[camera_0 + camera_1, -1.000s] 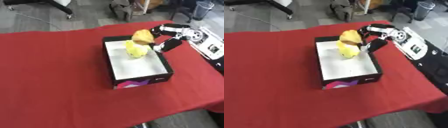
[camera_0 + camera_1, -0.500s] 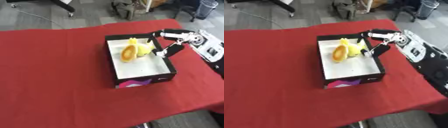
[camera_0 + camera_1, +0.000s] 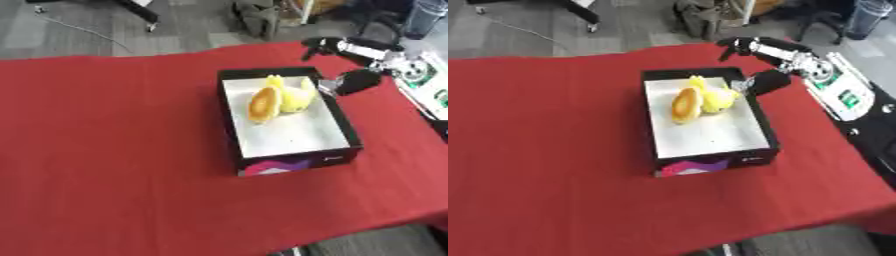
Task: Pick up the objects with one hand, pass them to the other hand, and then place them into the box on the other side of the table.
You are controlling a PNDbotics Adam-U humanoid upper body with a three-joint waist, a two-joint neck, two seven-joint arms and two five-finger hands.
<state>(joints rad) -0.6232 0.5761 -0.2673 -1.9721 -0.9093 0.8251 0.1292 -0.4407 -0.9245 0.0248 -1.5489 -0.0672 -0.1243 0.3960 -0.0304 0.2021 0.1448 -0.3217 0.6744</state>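
Right eye view: robot hand (image 3: 765,65) seemingly spread, empty, beside box (image 3: 760,131).

box (image 3: 337,159) right of table (image 3: 114,150) centre | 2 objects (image 3: 278,99) in box's far half | right hand (image 3: 346,65) beyond its far-right corner

The red worktop (image 3: 114,150) lies bare left of the black box (image 3: 337,127), whose raised walls bar low sideways reaches.

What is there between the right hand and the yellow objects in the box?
Only open air separates the right hand from the yellow objects; the hand is outside the box. The left eye view shows it best.
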